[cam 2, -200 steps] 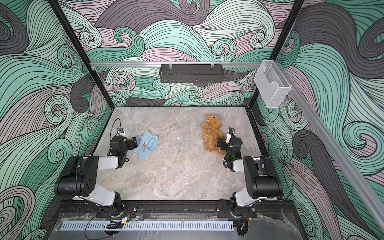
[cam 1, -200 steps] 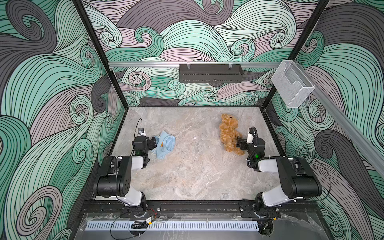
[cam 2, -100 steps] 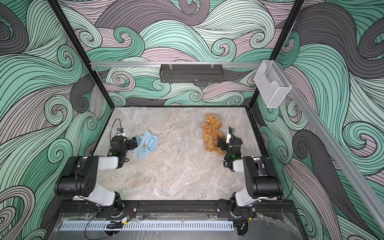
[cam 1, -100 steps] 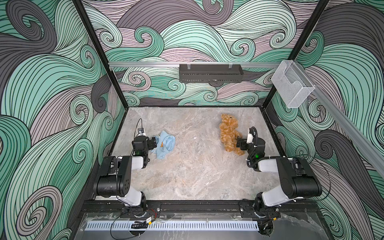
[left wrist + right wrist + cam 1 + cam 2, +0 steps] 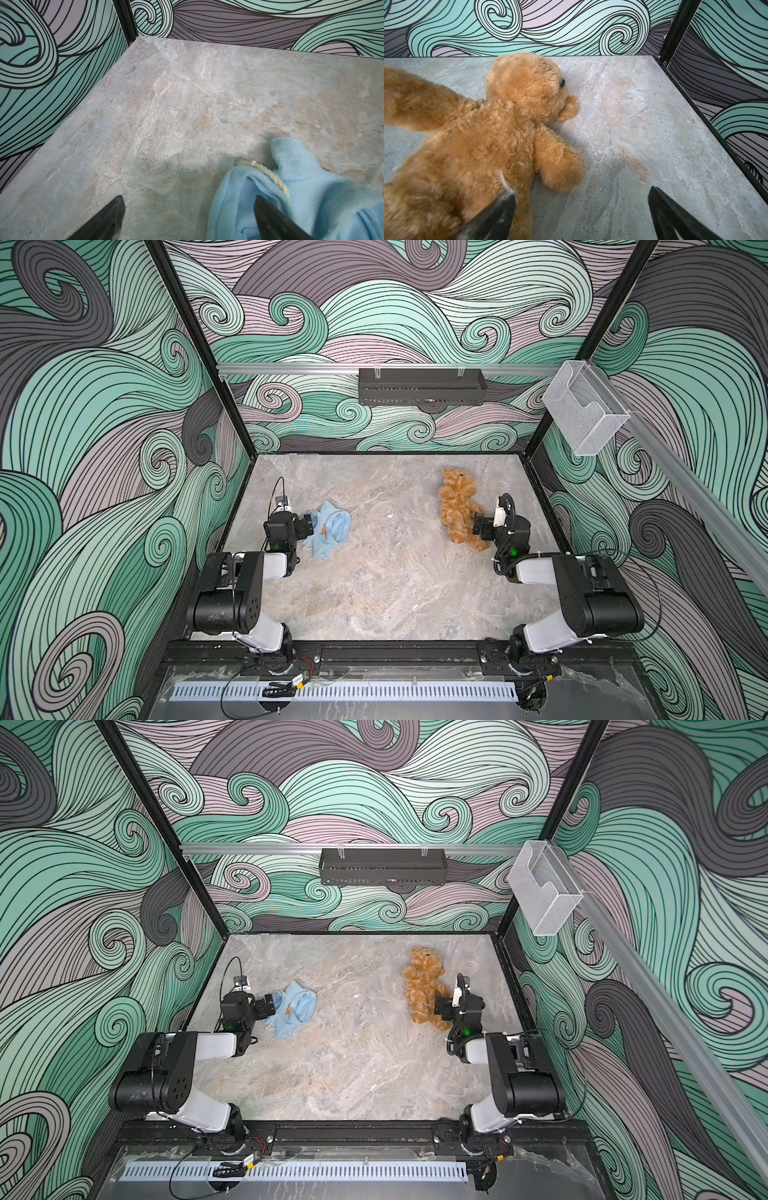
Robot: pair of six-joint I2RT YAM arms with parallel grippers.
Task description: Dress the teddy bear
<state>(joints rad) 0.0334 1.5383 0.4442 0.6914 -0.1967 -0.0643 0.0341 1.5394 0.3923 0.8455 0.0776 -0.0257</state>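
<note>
Curly golden-brown plush teddy bear [image 5: 457,506] lies undressed on grey marble-look table [image 5: 395,580]. Right gripper [image 5: 478,526] gapes wide at bear's legs, likely staged to grab. Left gripper [image 5: 306,526], also wide, sits at crumpled light-blue fleece shirt [image 5: 332,531], well apart from bear. Nothing held.

Left tool [image 5: 307,526] and right tool [image 5: 478,527] gape wide (the 2 point inward).
</note>
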